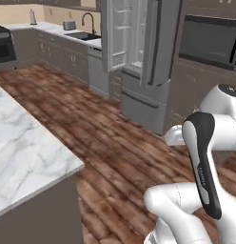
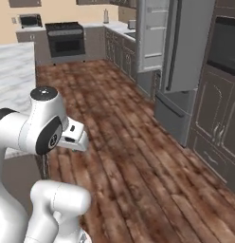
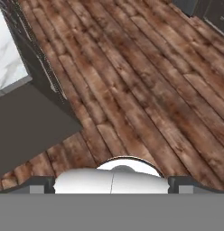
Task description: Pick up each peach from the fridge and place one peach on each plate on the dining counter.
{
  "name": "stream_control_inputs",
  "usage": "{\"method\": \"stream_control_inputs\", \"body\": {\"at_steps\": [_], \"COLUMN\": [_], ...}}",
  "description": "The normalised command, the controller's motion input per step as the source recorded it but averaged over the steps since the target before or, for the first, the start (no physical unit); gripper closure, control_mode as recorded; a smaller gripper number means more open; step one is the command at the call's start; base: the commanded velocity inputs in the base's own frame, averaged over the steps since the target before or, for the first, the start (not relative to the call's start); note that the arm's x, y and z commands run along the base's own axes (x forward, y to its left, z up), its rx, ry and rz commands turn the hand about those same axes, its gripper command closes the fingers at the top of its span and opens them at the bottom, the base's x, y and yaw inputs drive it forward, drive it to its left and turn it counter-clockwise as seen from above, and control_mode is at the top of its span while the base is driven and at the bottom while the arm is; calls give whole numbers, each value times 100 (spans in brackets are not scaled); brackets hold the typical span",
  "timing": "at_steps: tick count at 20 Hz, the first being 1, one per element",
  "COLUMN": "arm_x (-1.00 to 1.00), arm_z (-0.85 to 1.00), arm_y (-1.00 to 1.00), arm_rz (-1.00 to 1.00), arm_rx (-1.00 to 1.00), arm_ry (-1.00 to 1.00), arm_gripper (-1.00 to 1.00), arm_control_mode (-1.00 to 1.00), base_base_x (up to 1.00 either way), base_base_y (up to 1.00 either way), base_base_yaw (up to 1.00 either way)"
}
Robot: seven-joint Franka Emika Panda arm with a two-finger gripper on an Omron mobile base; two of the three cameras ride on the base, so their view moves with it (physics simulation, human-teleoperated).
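The fridge [image 1: 139, 52] stands across the wooden floor with an upper door swung open, and pale shelves show inside. It is also in the right base view, where the fridge [image 2: 183, 47] is at the upper right. No peach can be made out on the shelves from here. The dining counter [image 1: 24, 143] with its marble top lies to the left, and its corner [image 3: 7, 58] shows in the hand view. Each plate is out of view. My gripper [image 3: 112, 186] hangs over bare floor beside the counter's corner, pointing down, its fingertips [image 3: 41, 185] wide apart with nothing between them.
A black oven range [image 2: 66, 40] stands against the far wall. A sink [image 1: 84, 34] sits in the worktop left of the fridge. A dark wall oven [image 1: 210, 43] and grey cabinets [image 2: 216, 128] flank the fridge's right. Wooden floor [image 1: 115, 138] stretches between counter and fridge.
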Motion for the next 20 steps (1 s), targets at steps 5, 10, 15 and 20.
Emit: {"method": "stream_control_inputs", "body": {"at_steps": [5,10,15,20], "arm_x": [0,0,0,0], "arm_z": [0,0,0,0], "arm_y": [0,0,0,0], "arm_rz": [0,0,0,0], "arm_rx": [0,0,0,0], "arm_ry": [0,0,0,0], "arm_gripper": [-100,-100,-100,-100], "arm_control_mode": [100,100,100,100], "base_base_x": [100,100,100,100], "base_base_y": [-71,-67,-36,-6], "base_base_yaw": [39,37,31,22]}}
